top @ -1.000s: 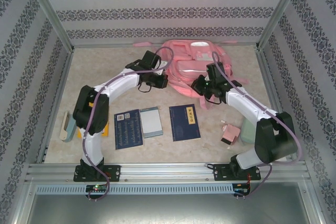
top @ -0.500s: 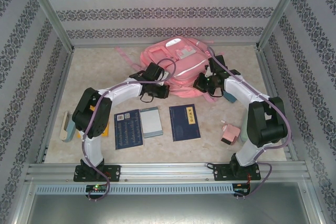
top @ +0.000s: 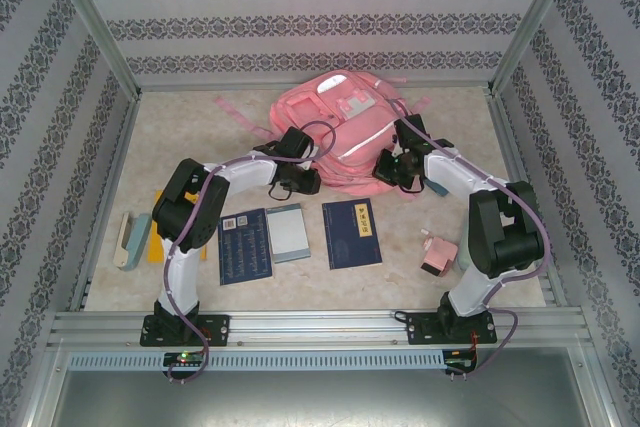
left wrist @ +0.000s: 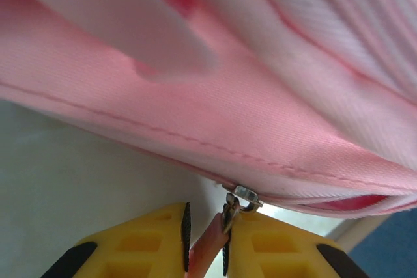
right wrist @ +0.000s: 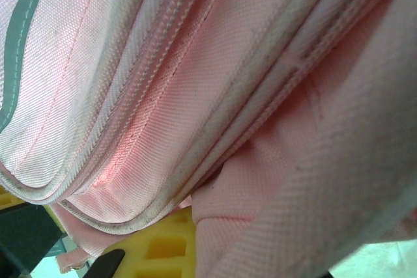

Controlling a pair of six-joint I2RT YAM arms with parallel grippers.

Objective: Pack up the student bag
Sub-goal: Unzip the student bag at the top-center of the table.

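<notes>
The pink student bag (top: 335, 117) lies at the back of the table, its pale stripe facing the arms. My left gripper (top: 318, 179) is at the bag's near left edge. In the left wrist view its yellow fingers (left wrist: 153, 242) stand slightly apart, and the pink zipper pull tab (left wrist: 207, 247) slants loosely across the gap below the metal slider (left wrist: 246, 194). My right gripper (top: 388, 169) is at the bag's near right corner. In the right wrist view pink fabric (right wrist: 260, 180) folds down beside one yellow finger (right wrist: 163, 244) and hides the jaws, which are shut on it.
On the table in front of the bag lie a dark blue book (top: 352, 232), a pale teal notebook (top: 286, 232) and a dark blue booklet (top: 244, 245). A small pink box (top: 437, 255) sits near the right arm. A pale case (top: 128, 237) lies at the left wall.
The bag has shifted left and turned, showing more of its front. Both grippers moved with its near edge. The left jaws have parted a little around the pull tab.
</notes>
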